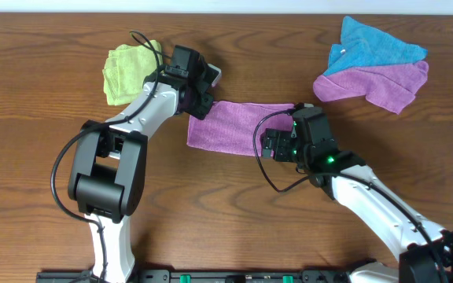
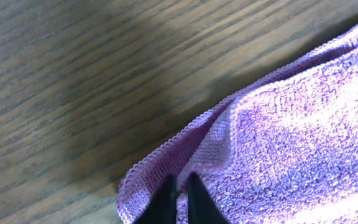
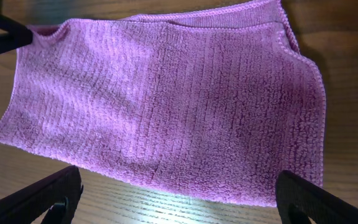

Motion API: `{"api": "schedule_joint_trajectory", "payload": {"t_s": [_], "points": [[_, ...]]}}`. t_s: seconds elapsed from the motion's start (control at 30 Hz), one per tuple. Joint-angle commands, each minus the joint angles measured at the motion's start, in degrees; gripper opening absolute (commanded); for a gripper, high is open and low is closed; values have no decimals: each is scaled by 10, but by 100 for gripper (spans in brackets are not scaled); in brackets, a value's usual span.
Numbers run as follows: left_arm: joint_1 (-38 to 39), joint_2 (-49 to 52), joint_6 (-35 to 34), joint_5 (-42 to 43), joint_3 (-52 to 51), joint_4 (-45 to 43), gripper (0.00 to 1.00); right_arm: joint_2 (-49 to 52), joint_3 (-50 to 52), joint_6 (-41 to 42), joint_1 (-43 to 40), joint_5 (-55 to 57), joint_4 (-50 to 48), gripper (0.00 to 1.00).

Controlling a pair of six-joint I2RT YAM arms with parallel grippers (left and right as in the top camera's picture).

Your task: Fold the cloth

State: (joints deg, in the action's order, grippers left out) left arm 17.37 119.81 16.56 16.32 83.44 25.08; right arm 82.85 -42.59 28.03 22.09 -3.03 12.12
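Pinching the nine-o'clock corner of the cloth (image 1: 234,126), your left tool (image 2: 180,198) is clenched there, ready to carry it across; right tool (image 3: 179,200) hangs released above the three-o'clock end.

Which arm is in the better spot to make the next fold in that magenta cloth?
Left, likely. The left gripper is pinched shut on the cloth at its corner, ready to carry it over. The right gripper hangs open above the other end, holding nothing.
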Motion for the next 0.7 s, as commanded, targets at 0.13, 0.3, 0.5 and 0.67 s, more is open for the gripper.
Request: {"api": "schedule_joint_trajectory", "payload": {"t_s": [0.13, 0.3, 0.5, 0.67], "points": [[-1, 8, 1, -25, 7, 1, 6, -5, -7, -7, -4, 2, -1, 99], [-1, 8, -1, -36, 7, 2, 7, -5, -7, -7, -4, 2, -2, 99], [-1, 8, 4, -11, 7, 1, 34, -5, -7, -7, -4, 2, -6, 99], [-1, 8, 13, 14, 7, 2, 32, -5, -7, -7, -4, 2, -6, 99]]}}
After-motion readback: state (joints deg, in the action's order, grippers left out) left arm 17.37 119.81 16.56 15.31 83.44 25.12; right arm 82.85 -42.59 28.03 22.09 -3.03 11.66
